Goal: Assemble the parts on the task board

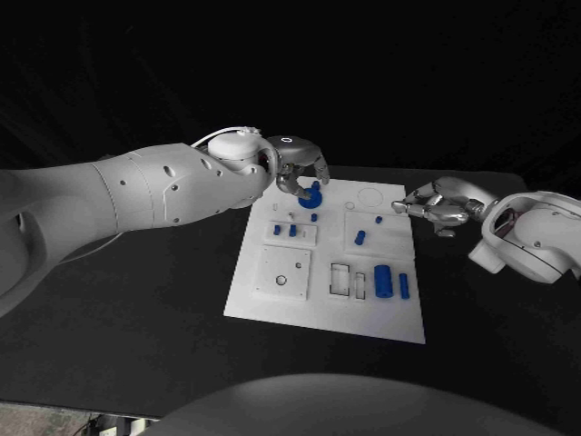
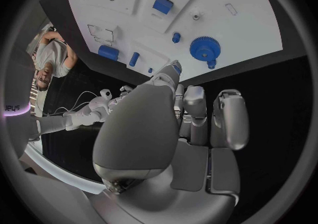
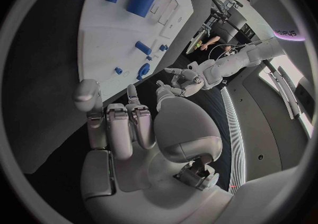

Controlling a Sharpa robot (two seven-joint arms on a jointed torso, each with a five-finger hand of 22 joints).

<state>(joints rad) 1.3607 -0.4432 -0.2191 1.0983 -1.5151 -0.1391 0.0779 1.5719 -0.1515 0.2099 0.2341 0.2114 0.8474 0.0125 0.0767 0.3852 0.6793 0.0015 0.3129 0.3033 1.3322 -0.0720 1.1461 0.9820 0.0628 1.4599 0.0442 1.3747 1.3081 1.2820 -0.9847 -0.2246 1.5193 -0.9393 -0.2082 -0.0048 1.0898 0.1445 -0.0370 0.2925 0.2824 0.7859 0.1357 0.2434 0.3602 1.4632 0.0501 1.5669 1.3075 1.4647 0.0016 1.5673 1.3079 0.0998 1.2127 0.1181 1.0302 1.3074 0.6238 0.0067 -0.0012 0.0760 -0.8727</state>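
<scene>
The white task board (image 1: 271, 300) lies mid-table. A blue gear (image 1: 311, 193) stands near its far left corner, seen also in the left wrist view as the gear (image 2: 204, 49). My left hand (image 1: 297, 168) hovers just over the gear with fingers curled down above it, and nothing is in the palm (image 2: 192, 144). Small blue parts (image 1: 292, 230) and a peg (image 1: 360, 237) sit mid-board. A thick blue cylinder (image 1: 384, 280) and a slim bar (image 1: 403, 285) lie on the board's right side. My right hand (image 1: 435, 207) hangs empty by the board's far right edge, fingers (image 3: 113, 123) loosely apart.
Rectangular recesses (image 1: 349, 280) and a square plate with holes (image 1: 285, 271) mark the board's near half. Black table (image 1: 133, 327) spreads to the left and front of the board. The left arm's white forearm (image 1: 133, 195) reaches in over the table's left side.
</scene>
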